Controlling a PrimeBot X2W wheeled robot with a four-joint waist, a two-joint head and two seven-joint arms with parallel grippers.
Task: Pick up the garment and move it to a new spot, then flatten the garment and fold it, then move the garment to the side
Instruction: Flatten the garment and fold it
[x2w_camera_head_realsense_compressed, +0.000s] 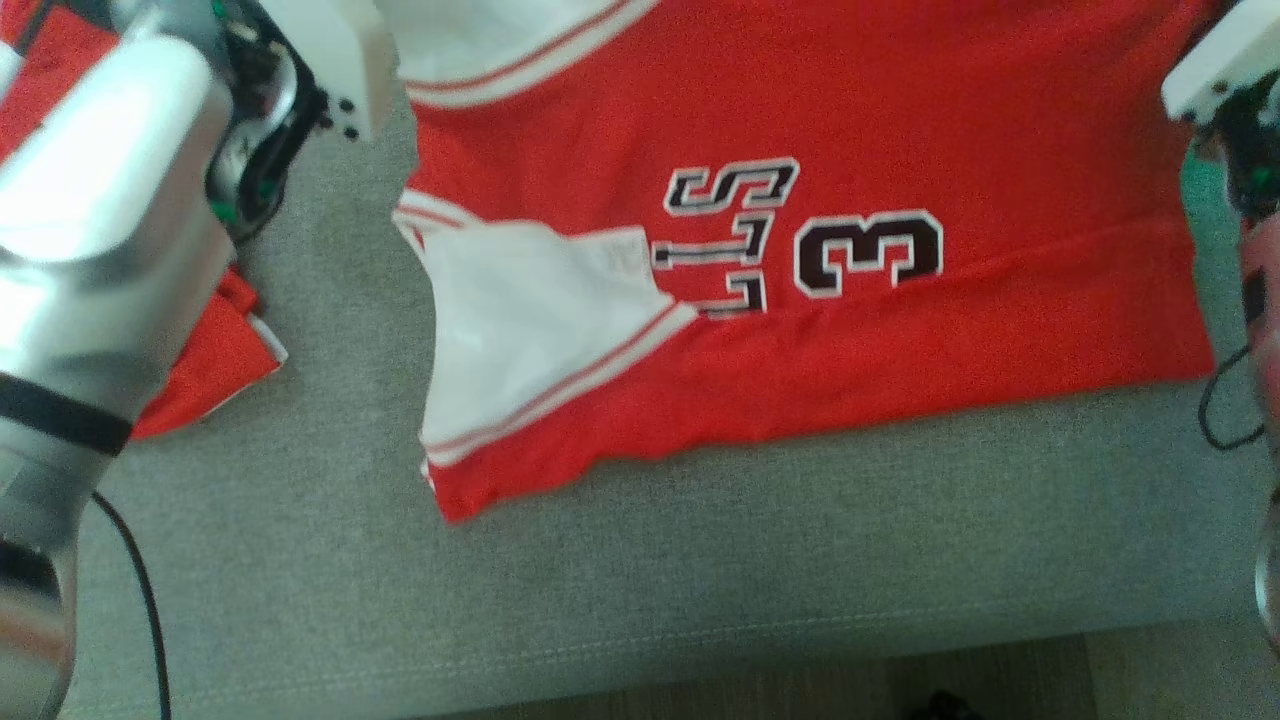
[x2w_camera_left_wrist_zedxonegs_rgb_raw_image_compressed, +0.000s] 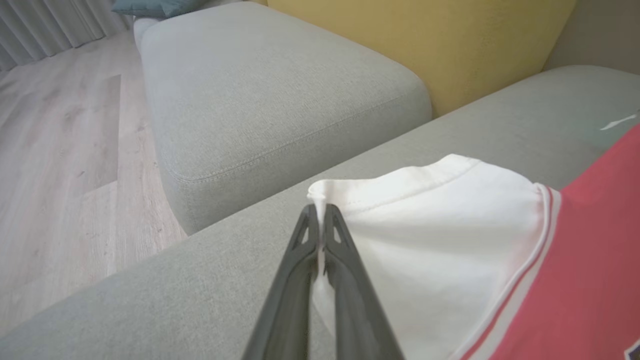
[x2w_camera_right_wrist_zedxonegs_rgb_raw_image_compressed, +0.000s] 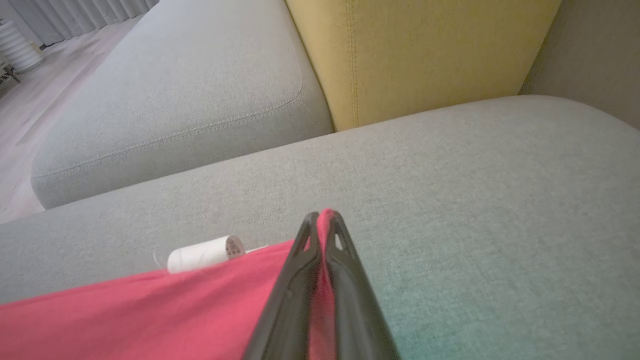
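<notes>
The garment (x2w_camera_head_realsense_compressed: 900, 130) is a red jersey with white sleeves, striped trim and black, white-edged lettering that includes a 3. It lies spread out between my two hands. The hem of one white sleeve (x2w_camera_left_wrist_zedxonegs_rgb_raw_image_compressed: 440, 225) is pinched in my left gripper (x2w_camera_left_wrist_zedxonegs_rgb_raw_image_compressed: 318, 212). A red edge is nipped at the tips of my right gripper (x2w_camera_right_wrist_zedxonegs_rgb_raw_image_compressed: 324, 217), and the cloth runs off to its left.

We read a black, white-outlined 3 (x2w_camera_head_realsense_compressed: 868, 252) turned sideways on the red garment (x2w_camera_head_realsense_compressed: 1000, 130), black letters (x2w_camera_head_realsense_compressed: 725, 240) just left of it, S (x2w_camera_head_realsense_compressed: 735, 188) clear, the rest half under the white sleeve (x2w_camera_head_realsense_compressed: 530, 330); the tag (x2w_camera_right_wrist_zedxonegs_rgb_raw_image_compressed: 205, 253) print is too small to read.
</notes>
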